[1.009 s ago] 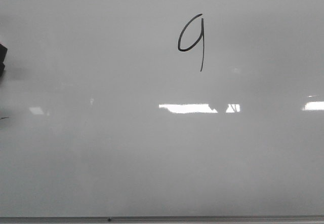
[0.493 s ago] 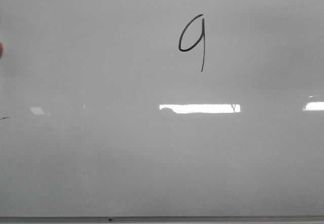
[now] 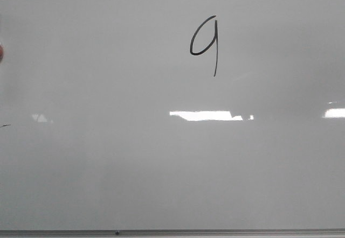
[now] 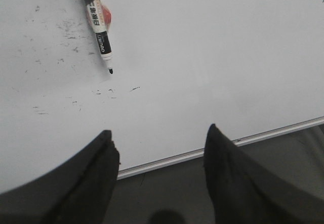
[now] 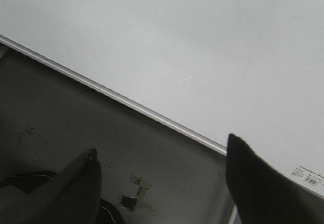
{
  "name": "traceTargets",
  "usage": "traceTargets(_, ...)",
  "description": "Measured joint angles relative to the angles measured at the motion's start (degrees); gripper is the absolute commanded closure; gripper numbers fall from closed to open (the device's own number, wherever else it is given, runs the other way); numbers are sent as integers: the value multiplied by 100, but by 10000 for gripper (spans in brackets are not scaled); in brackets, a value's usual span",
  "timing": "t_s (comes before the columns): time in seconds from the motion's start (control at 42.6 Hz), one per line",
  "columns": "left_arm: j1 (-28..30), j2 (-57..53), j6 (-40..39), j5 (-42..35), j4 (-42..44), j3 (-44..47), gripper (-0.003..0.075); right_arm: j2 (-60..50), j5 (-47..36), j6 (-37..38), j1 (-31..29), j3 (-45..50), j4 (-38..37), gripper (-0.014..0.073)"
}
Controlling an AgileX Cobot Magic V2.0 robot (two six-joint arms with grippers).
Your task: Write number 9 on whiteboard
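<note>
- The whiteboard (image 3: 108, 157) is big, pale and shiny, and it fills the front view, with bright light spots on it and a thin grey edge strip (image 3: 215, 232) along one side.
- The number 9 (image 3: 205, 43) is drawn in thin black line on the board, well apart from both grippers.
- The left gripper (image 4: 159, 135) is spread wide and holds nothing.
- A marker pen (image 4: 98, 26) rests on a red round thing on the board out past the left gripper's fingers, not touching them.
- Small black ink specks (image 4: 109, 91) sit between the pen tip and the gripper.
- The right gripper (image 5: 162, 155) is wide too and empty, over the board's edge and a dark tabletop (image 5: 76, 127).
</note>
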Motion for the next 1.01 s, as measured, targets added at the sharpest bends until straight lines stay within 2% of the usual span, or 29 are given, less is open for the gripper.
traceTargets(0.07, 0, 0, 0, 0, -15, 0, 356, -24, 25, 0, 0, 14, 0, 113)
traceTargets(0.164, 0, 0, 0, 0, -15, 0, 404, -24, 25, 0, 0, 14, -9, 257)
traceTargets(0.328, 0, 0, 0, -66, -15, 29, 542, -24, 25, 0, 0, 14, -9, 515)
traceTargets(0.469, 0, 0, 0, -131, -15, 24, 655, -24, 25, 0, 0, 14, -9, 657)
traceTargets(0.587, 0, 0, 0, -139, -15, 24, 737, -24, 25, 0, 0, 14, -9, 662)
traceTargets(1.009, 0, 0, 0, -139, -15, 24, 739, -24, 38, -4, 0, 14, -9, 662)
